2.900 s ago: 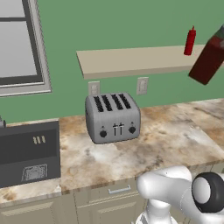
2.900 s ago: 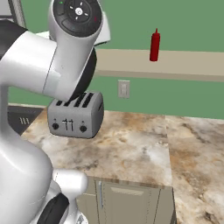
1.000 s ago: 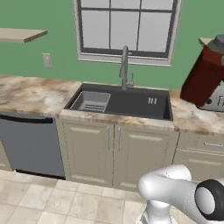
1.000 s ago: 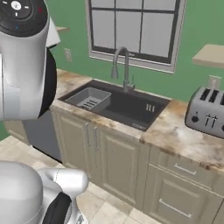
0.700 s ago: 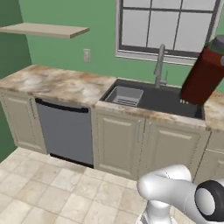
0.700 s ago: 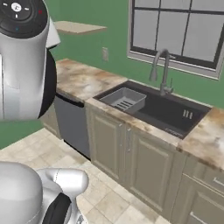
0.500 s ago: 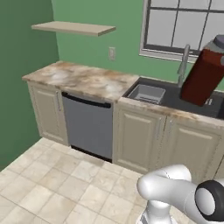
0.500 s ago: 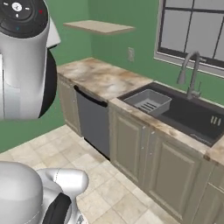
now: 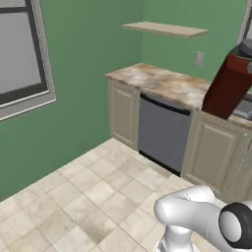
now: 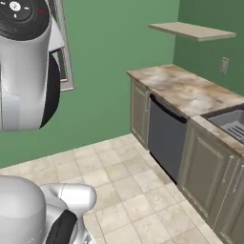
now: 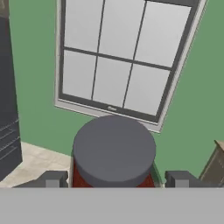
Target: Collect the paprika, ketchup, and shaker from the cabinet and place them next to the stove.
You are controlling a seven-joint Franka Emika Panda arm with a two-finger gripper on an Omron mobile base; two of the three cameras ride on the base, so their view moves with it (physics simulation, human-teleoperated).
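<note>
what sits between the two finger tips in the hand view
The paprika: its dark lid and red body sit between the hand's finger tips, in the hand view.

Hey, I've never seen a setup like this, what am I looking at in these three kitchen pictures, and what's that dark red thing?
It is a computer-rendered kitchen with a white robot arm on a base that drives. Two cameras ride on that base, behind the arm to its left and right, looking forward and down; the third sits on the robot's hand and looks along its gripper.

In the base views you see a tiled floor, green walls, a marbled counter over pale cupboards and a grey dishwasher, a wall shelf above, and part of a sink.

The dark red thing is a paprika jar. From the hand view, its dark lid sits between the two finger tips, so the gripper appears to be holding the jar in the air, tilted, in front of a window.
</note>
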